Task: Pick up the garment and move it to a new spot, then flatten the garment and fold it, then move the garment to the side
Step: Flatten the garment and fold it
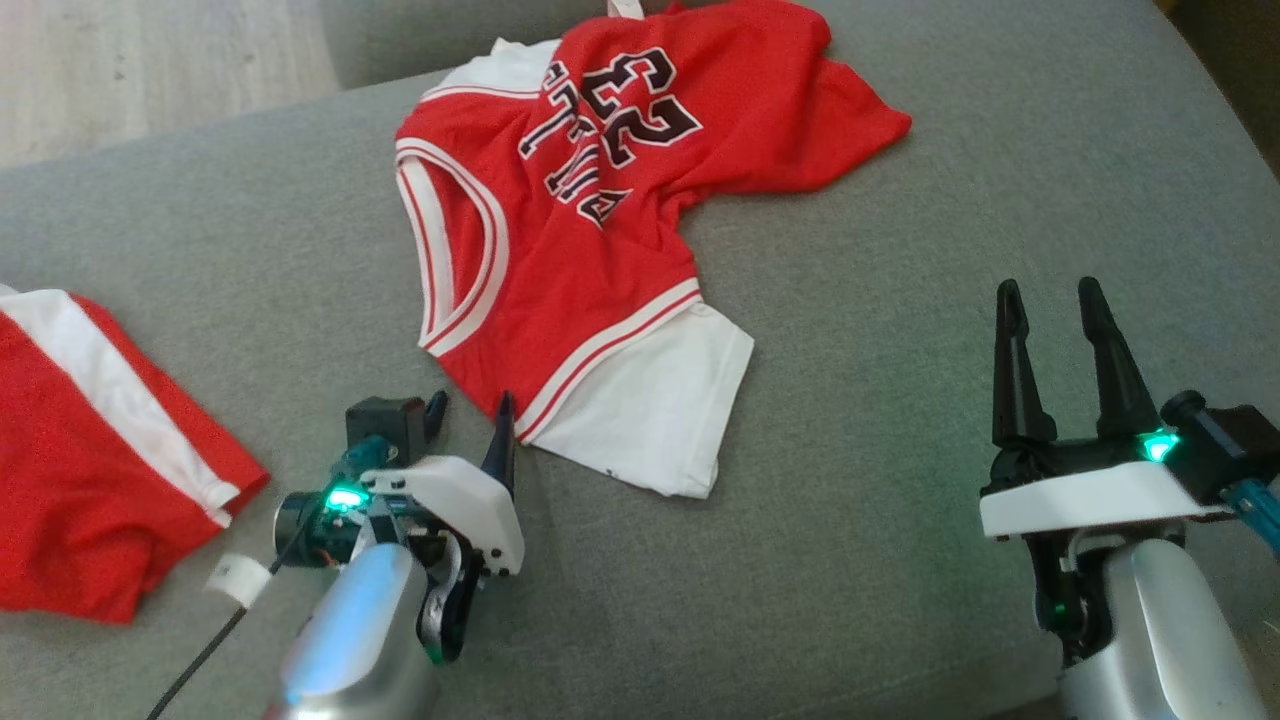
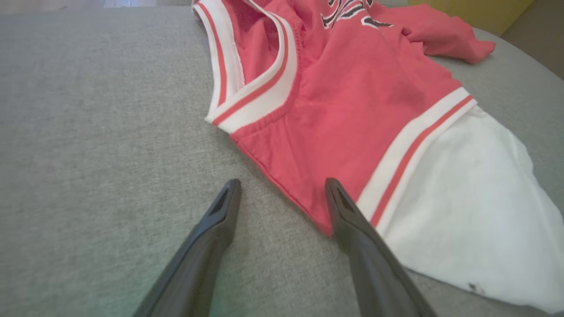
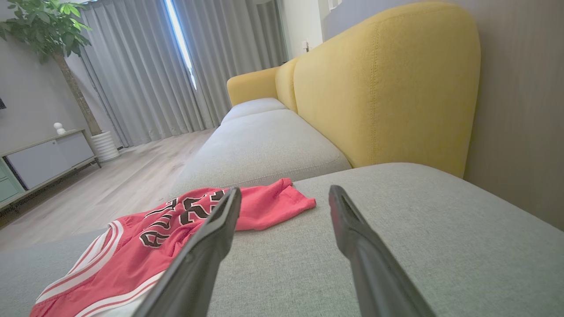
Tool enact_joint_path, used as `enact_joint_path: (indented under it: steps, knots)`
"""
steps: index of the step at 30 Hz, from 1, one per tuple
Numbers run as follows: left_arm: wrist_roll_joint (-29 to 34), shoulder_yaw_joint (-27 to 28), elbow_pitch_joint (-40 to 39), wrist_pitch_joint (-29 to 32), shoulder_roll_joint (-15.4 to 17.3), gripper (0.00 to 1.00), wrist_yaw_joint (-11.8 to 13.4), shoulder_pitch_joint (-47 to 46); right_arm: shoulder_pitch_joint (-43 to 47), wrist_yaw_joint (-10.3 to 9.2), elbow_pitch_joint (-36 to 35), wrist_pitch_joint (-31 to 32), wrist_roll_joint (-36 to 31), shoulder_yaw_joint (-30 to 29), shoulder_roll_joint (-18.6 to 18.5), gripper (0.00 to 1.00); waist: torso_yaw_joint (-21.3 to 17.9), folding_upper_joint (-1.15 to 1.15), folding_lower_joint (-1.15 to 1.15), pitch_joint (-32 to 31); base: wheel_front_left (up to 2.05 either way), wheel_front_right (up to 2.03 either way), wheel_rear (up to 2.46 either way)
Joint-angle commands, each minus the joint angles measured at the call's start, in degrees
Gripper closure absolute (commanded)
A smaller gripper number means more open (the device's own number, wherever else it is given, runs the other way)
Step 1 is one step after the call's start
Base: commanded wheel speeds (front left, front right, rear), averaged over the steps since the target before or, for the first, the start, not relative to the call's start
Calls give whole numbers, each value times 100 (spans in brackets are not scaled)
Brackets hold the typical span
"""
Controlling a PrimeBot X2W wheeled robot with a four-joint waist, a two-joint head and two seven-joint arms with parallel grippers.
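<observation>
Closest in, the left gripper [image 1: 470,410] sits right at the near corner of the red jersey [image 1: 580,200], jaws spread wide. In the left wrist view the red hem corner lies between the two fingers, and the right-hand finger overlaps the edge of the cloth beside the white sleeve [image 2: 462,198]. Whether the tips are already touching the grey sofa seat [image 1: 900,300] I cannot quite tell from that angle. The right gripper [image 1: 1050,300] waits well off to the jersey's right, its jaws spread and holding nothing.

The jersey itself lies rumpled on the seat, number side up, twisted at the waist, with its far edge reaching the seam where the next cushion begins. A second red and white piece of clothing [image 1: 90,450] lies well apart to the jersey's left.

From here the likely trouble is the grasp. The corner is thin and layered, so closing too high may catch only the top layer, and closing too low may pinch the upholstery with it. Lifting by this one corner would probably let the rest swing and bunch more, making the flattening harder. A long drag could also pull the jersey's far edge over the seam or toward the floor.
</observation>
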Motion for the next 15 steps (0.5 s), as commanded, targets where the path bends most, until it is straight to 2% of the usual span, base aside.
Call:
enact_joint_path:
  steps: [1,7,8,9,12,15]
  knots:
    - [-17,102,-74,57,53,0,33,-284,-235,-4,-180,-73,80,160,-22,0,-96,0,-1,89,0,0,0]
    - [-145,22,169,256,53,0,-110,-366,-312,-4,-96,-140,168,240,-22,0,-218,0,-1,158,0,0,0]
    - [-171,-1,190,284,53,60,-162,-367,-323,-4,-80,-149,177,254,-22,0,-234,0,-1,159,0,0,0]
    - [-205,-17,192,283,53,100,-220,-365,-333,-4,-62,-157,182,263,-22,0,-247,0,-1,157,0,0,0]
    - [-308,-6,149,167,52,100,-305,-346,-356,-4,-6,-176,187,247,-22,0,-254,0,-1,126,0,0,0]
    - [-383,92,68,-102,56,100,-270,-332,-364,-4,60,-188,177,202,-22,0,-210,0,-1,55,0,0,0]
